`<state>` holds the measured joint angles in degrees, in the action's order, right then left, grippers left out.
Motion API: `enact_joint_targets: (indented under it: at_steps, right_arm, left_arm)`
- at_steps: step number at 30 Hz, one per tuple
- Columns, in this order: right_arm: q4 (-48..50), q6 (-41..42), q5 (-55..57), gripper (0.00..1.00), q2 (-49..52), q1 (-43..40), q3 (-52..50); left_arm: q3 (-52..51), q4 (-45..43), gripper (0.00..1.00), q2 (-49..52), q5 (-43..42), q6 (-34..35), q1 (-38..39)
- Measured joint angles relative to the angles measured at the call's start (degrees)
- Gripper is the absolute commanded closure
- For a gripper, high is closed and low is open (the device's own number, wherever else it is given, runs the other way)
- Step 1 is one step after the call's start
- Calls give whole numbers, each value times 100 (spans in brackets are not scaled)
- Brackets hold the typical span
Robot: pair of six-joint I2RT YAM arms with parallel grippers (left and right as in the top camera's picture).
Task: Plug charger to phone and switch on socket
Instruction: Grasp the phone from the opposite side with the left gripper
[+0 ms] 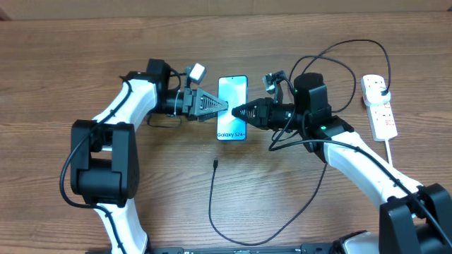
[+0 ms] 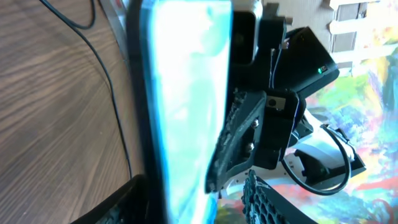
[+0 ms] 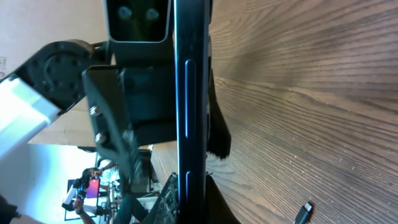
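Right end effector (image 1: 235, 111) pinches the slim teal-screened phone (image 1: 232, 90) by its right edge. Left end effector (image 1: 225, 106), spread, straddles the left edge. The thin black cable (image 1: 215, 164) ends well apart from both.

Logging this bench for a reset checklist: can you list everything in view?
phone: one, light blue screen, dark frame, mid-table between the pincers.
charger: one, thin black cable, loose tip on the table near the phone, looping right towards the socket.
socket: one, white, red switches, far right, white cord trailing.
table: one, brown wood, under everything.
left pincer: one, black, at the phone's left edge.
right pincer: one, black, closed on the phone's right edge.
left arm: one, white and black, left side.
right arm: one, white and black, right side.
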<state>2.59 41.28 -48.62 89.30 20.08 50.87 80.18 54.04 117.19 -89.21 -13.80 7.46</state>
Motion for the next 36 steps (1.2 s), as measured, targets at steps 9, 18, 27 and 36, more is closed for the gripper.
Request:
enact_joint_targets:
  at_steps: [9, 18, 27, 36]
  right_arm:
    - [-81, -31, 125, 92, 94, 208, 2]
    - [-726, -535, 144, 81, 92, 264, 31]
    - [-621, -935, 140, 73, 92, 275, 31]
    - [-367, -1043, 223, 39, 98, 284, 26]
  left_arm:
    - [0, 2, 56, 7, 94, 2, 76]
    - [-2, -72, 72, 15, 225, -17, 76]
    - [-2, -120, 92, 15, 223, -79, 70]
    - [-2, -116, 96, 15, 199, -79, 70]
